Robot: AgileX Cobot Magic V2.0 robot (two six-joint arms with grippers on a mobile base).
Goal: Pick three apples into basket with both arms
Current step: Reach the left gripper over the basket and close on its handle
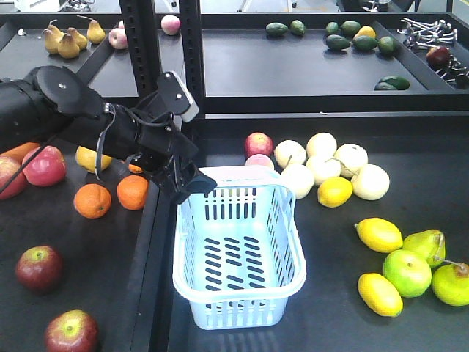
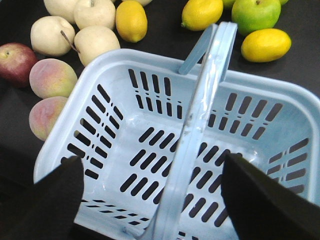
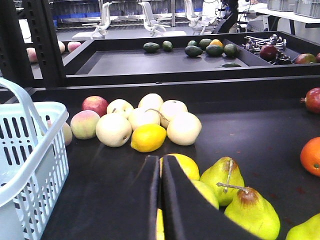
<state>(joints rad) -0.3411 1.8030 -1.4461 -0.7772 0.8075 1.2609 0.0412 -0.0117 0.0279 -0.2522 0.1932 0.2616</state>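
The three apples all lie outside the basket (image 1: 242,288), which is empty. Two dark apples (image 1: 38,268) sit on the left tabletop (image 1: 110,249), one nearer me than the other. Both are well apart from my left fingers (image 1: 189,183), to their left and back toward me. Those fingers are spread wide and hold nothing, hovering over the basket's far-left corner with its handle (image 2: 200,115) between them. What I take for the third apple (image 1: 258,144) rests just beyond the basket's far rim, beside the pale pears (image 1: 322,158). My right fingers (image 3: 167,195) are pressed together, empty, with that apple ahead and to their left. The left arm is nearer the pair, I judge.
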